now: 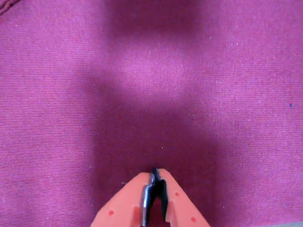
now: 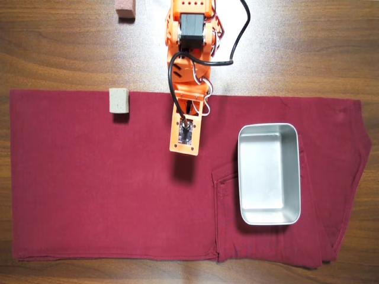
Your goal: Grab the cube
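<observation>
Sits near the upper left of the red cloth (image 2: pixel 106 195) in the overhead view: the cube (image 2: pixel 119 100), small, beige-grey, matte, square to the cloth's top edge. Lies well apart from the arm (image 2: pixel 188 65), off to its left in that view, with bare cloth between. Absent from the wrist view, which shows only cloth and shadow ahead of the gripper (image 1: pixel 155 171).

Jaws pressed together at the tips in the wrist view, nothing between them; need opening before any approach.

Looks light, and probably stiff or slightly spongy, like foam or soft stone. Rough surface, so likely grippy rather than slippery, and not fragile. Flat parallel sides invite a pinch across two opposite faces, at about mid-height, centred so it does not twist out. May slide or tip on the cloth if one finger lands first.

Stands on the cloth's right side: a metal tray (image 2: pixel 269 219), empty. At the top, on the wooden table (image 2: pixel 59 47), a reddish block (image 2: pixel 125 9), not the target.
</observation>
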